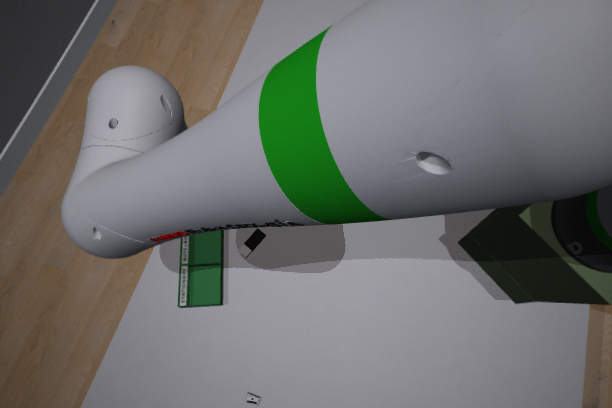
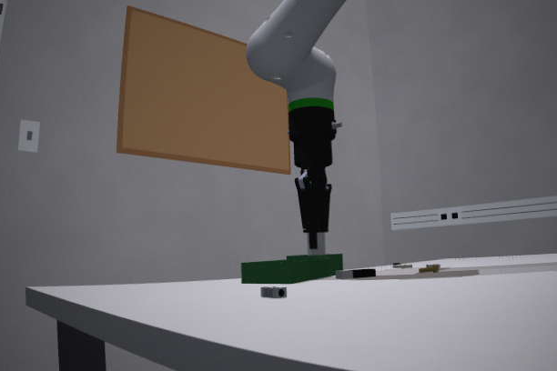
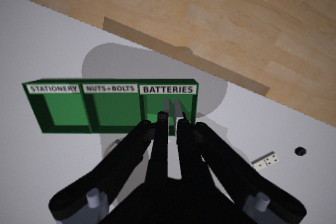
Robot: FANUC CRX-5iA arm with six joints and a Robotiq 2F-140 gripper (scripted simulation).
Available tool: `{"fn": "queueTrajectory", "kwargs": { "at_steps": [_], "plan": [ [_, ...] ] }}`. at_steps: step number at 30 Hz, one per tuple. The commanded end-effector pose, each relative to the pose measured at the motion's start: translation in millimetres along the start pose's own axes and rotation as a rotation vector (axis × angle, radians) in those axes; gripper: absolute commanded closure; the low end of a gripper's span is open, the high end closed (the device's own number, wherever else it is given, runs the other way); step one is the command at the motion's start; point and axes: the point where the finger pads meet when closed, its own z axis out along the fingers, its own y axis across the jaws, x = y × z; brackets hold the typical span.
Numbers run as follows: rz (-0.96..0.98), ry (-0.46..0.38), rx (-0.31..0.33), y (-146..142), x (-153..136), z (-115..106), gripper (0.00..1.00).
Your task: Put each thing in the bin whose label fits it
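The green bin block (image 1: pixel 205 264) (image 2: pixel 273 272) (image 3: pixel 65 132) has compartments labelled STATIONERY, NUTS+BOLTS and BATTERIES. All three show in the wrist view. My gripper (image 2: pixel 316 245) (image 3: pixel 171 107) points down low over BATTERIES. Its fingers are nearly together with a narrow slit; I see no thing between them. In the top view the arm hides it. A black and white eraser (image 1: pixel 252 243) (image 2: pixel 356 274) lies beside the bins. A metal sharpener (image 1: pixel 253 398) (image 2: pixel 273 292) lies apart. A brass bolt (image 2: pixel 429 269), a white domino (image 3: pixel 266 161) and a small dark piece (image 3: pixel 300 151) lie on the table.
The arm's green base block (image 1: pixel 530 260) stands at the right in the top view. The arm covers the BATTERIES end of the bins there. The table's edge runs close behind the labelled side of the bins. In the exterior view another small piece is partly hidden behind the bolt.
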Motion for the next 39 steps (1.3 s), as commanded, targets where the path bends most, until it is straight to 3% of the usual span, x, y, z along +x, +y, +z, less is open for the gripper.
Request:
{"fn": "queueTrajectory", "kwargs": {
  "at_steps": [1, 30, 39],
  "plan": [
    [0.0, 0.0, 0.0, 0.1, 0.2, -0.2, 0.85],
    [0.0, 0.0, 0.0, 0.1, 0.2, -0.2, 0.85],
    [0.0, 0.0, 0.0, 0.1, 0.2, -9.5, 0.85]
  ]
}}
